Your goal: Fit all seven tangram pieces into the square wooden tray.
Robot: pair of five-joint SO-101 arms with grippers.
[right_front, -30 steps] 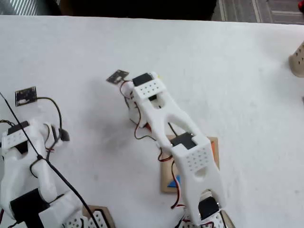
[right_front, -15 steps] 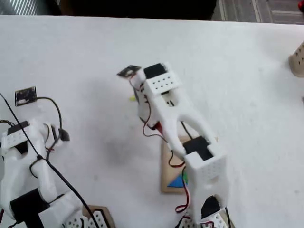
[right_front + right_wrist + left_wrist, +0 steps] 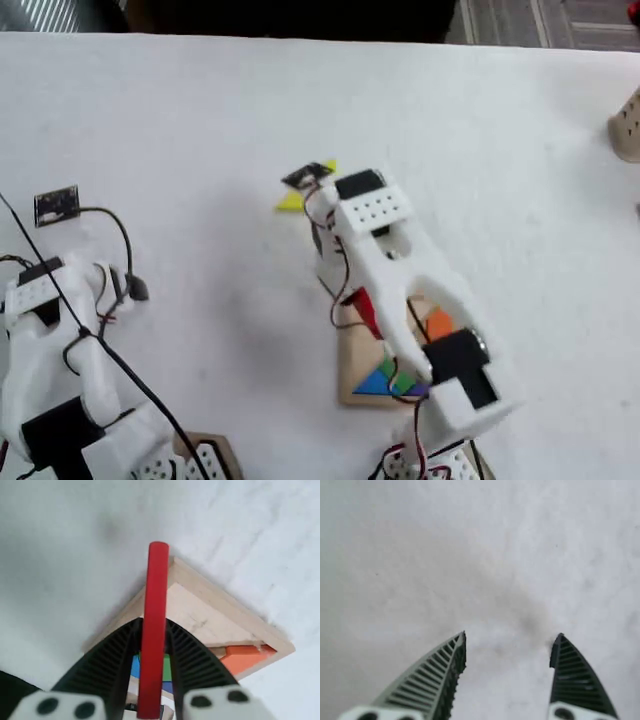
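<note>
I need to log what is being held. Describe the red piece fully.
The red piece shows edge-on: a thin, flat slab, smooth and glossy, with a rounded far end, perhaps painted wood or plastic. The right gripper is shut on its two faces, holding it on edge. Its free end juts past the fingertips over the bare corner of the tray; whether it touches the tray cannot be told.

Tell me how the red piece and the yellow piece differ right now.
The red piece is clamped on edge in the right tool at the tray corner; the yellow piece lies flat on the table, apart from the tray. Red shows just its thin edge, so its outline cannot be told; yellow shows a triangular tip, the rest hidden by the arm. Shared: neither sits in the tray yet.
</note>
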